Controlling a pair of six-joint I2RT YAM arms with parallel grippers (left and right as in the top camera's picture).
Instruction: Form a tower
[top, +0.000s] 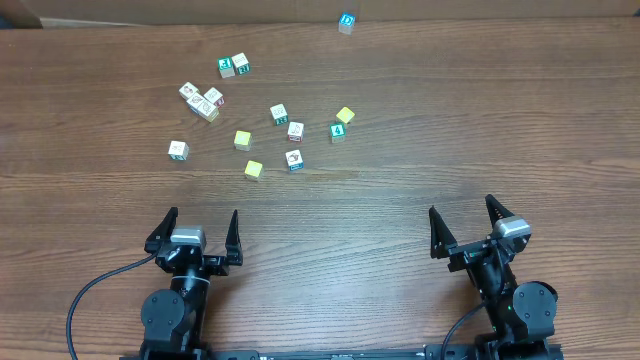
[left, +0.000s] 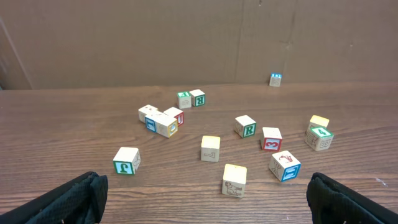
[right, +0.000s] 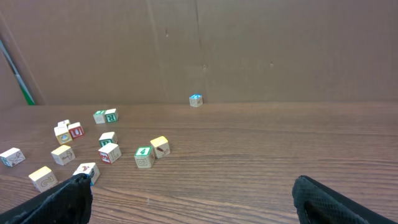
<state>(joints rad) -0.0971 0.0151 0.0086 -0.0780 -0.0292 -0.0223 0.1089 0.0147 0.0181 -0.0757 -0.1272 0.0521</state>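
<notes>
Overhead: about fourteen wooden cubes (top: 279, 113) lie singly on the table (top: 420, 150), mid-left. Three yellow-topped cubes (top: 242, 139) are among them, and one blue-topped cube (top: 347, 22) sits alone far back. Left gripper (top: 202, 218) and right gripper (top: 461, 208) are both spread wide, holding nothing.

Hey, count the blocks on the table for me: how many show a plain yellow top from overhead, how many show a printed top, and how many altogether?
Plain yellow-topped cubes: 3
Printed-top cubes: 12, with four bunched in a cluster and one far cube alone at the back
Total: 15 cubes, none stacked
</notes>
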